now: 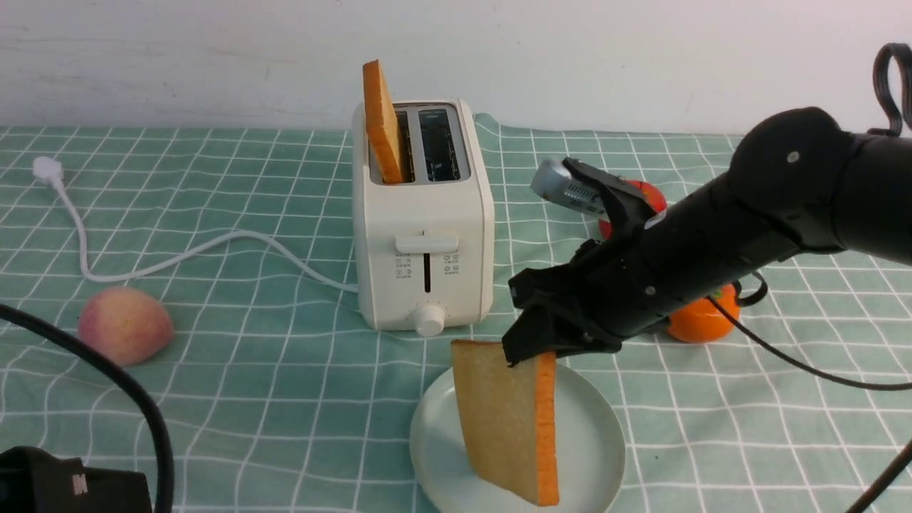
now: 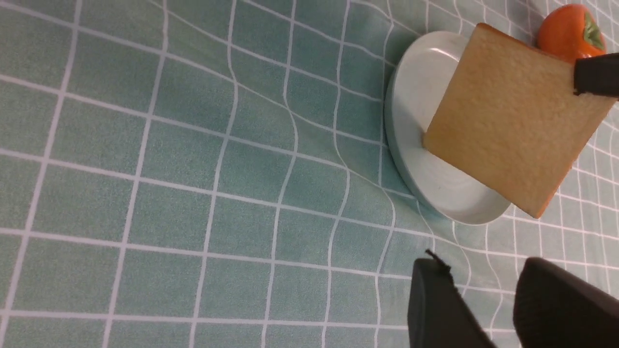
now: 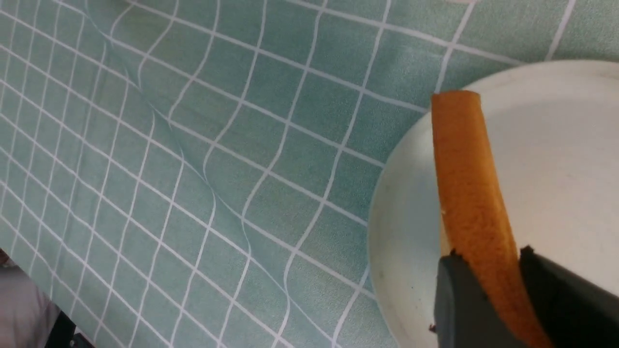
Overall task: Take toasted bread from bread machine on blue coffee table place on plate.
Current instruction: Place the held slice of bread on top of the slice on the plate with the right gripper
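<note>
Judging by how things lie, I am under halfway through. A boxy cream-white two-slot toaster, the bread machine (image 1: 424,242), holds one square golden slice of toasted bread with orange-brown crust, the second slice (image 1: 382,121), upright in its left slot; its right slot is empty. A matching slice, the held slice (image 1: 502,420), is out and over the round, shallow, pale blue-green plate (image 1: 591,442) but not yet let go. What is left: release it, then fetch the second slice.

From my left: the blue coffee table (image 1: 249,399), a wide surface under wrinkled pale teal cloth with a white grid, carries a white plug and cord (image 1: 82,242) and a round pink peach (image 1: 125,324). My left gripper (image 2: 478,275) hangs above bare cloth near the plate, its two black fingers (image 2: 435,304) parted with a clear gap and nothing between them.

The plate lies just in front of the toaster, a little to its right.

My right gripper (image 1: 531,349) reaches in from the right and grips the held slice by its upper corner. The right wrist view shows its jaws closed on the crust edge. The slice hangs on edge, tilted, its lowest corner down at the plate; it looks to be touching, though I cannot be sure.

Farthest right, two orange-red round fruits (image 1: 702,320) sit on the cloth, partly hidden behind my right arm.
</note>
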Motion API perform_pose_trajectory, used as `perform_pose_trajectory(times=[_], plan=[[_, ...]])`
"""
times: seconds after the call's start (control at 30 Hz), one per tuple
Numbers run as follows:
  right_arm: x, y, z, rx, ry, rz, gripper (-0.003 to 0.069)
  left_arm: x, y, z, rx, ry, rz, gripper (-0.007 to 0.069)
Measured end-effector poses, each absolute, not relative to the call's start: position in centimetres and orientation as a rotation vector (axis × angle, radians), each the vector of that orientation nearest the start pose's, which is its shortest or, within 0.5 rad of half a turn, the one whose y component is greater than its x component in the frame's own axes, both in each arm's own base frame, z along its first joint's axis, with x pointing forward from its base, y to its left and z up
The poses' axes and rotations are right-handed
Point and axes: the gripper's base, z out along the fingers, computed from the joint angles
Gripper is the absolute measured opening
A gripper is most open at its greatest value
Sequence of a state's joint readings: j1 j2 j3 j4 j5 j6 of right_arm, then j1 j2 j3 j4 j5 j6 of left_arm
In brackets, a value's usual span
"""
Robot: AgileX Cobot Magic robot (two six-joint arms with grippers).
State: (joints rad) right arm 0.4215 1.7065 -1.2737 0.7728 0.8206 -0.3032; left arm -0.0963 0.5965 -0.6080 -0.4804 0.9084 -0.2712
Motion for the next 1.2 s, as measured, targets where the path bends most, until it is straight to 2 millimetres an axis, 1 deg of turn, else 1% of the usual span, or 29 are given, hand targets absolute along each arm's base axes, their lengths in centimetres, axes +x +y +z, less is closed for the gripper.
perform_pose_trajectory(times=[0.1, 0.2, 0.27, 0.37, 0.47, 0.6, 0.67, 0.7, 0.73, 0.8, 0.83, 0.87, 0.93, 1.03, 1.07, 1.1, 1.13, 1.17, 1.2], plan=[[31.0, 19.1, 27.5, -0.438, 2.602, 0.964, 0.0165, 9.4, -4.3, 30.3, -0.386, 2.352, -0.781, 0.0238], [30.6, 19.1, 29.0, -0.489, 2.576, 1.005, 0.0171, 9.4, -4.4, 30.3, -0.39, 2.344, -0.793, 0.0238], [30.4, 19.2, 29.5, -0.491, 2.566, 1.026, 0.0173, 9.4, -4.4, 30.4, -0.393, 2.338, -0.798, 0.0238], [30.4, 19.2, 29.3, -0.505, 2.568, 1.032, 0.0177, 9.4, -4.4, 30.4, -0.395, 2.334, -0.803, 0.0238], [30.8, 19.5, 28.3, -0.541, 2.578, 1.03, 0.0182, 9.4, -4.5, 30.4, -0.398, 2.333, -0.815, 0.0238], [31.7, 19.7, 24.9, -0.605, 2.602, 0.99, 0.0203, 9.5, -4.7, 30.7, -0.416, 2.309, -0.862, 0.0238], [31.9, 19.7, 23.7, -0.61, 2.607, 0.974, 0.0223, 9.5, -4.8, 30.8, -0.426, 2.293, -0.888, 0.0238], [32.0, 19.6, 23.0, -0.614, 2.61, 0.952, 0.0244, 9.6, -4.9, 30.9, -0.436, 2.28, -0.912, 0.0238], [32.1, 19.5, 22.7, -0.619, 2.607, 0.931, 0.026, 9.6, -4.9, 31.0, -0.443, 2.271, -0.929, 0.0238], [32.3, 19.2, 22.3, -0.638, 2.603, 0.87, 0.0314, 9.7, -5.1, 31.3, -0.454, 2.241, -0.972, 0.0238], [32.3, 19.2, 22.3, -0.64, 2.602, 0.865, 0.0326, 9.7, -5.1, 31.4, -0.456, 2.236, -0.981, 0.0238], [32.6, 18.7, 22.3, -0.648, 2.593, 0.815, 0.0379, 9.9, -5.2, 31.7, -0.447, 2.195, -0.996, 0.0238], [32.8, 18.3, 22.4, -0.666, 2.579, 0.753, 0.0437, 10.2, -5.1, 32.1, -0.429, 2.137, -0.998, 0.0238], [32.7, 17.5, 23.4, -0.697, 2.55, 0.675, 0.054, 10.9, -4.9, 32.6, -0.377, 2.05, -0.954, 0.0238], [32.7, 17.4, 23.6, -0.698, 2.545, 0.666, 0.0552, 11.1, -4.9, 32.7, -0.376, 2.037, -0.953, 0.0238], [32.5, 17.1, 24.4, -0.707, 2.522, 0.641, 0.059, 11.7, -4.8, 32.8, -0.364, 2.007, -0.934, 0.0238], [32.4, 17.0, 24.9, -0.715, 2.506, 0.624, 0.0608, 12.1, -4.8, 33.0, -0.35, 2.003, -0.921, 0.0238], [32.1, 16.8, 25.9, -0.722, 2.476, 0.606, 0.0631, 13.0, -4.9, 33.5, -0.315, 2.015, -0.901, 0.0242], [32.1, 16.8, 25.9, -0.722, 2.475, 0.604, 0.0631, 12.9, -4.9, 33.5, -0.315, 2.017, -0.902, 0.0242]])
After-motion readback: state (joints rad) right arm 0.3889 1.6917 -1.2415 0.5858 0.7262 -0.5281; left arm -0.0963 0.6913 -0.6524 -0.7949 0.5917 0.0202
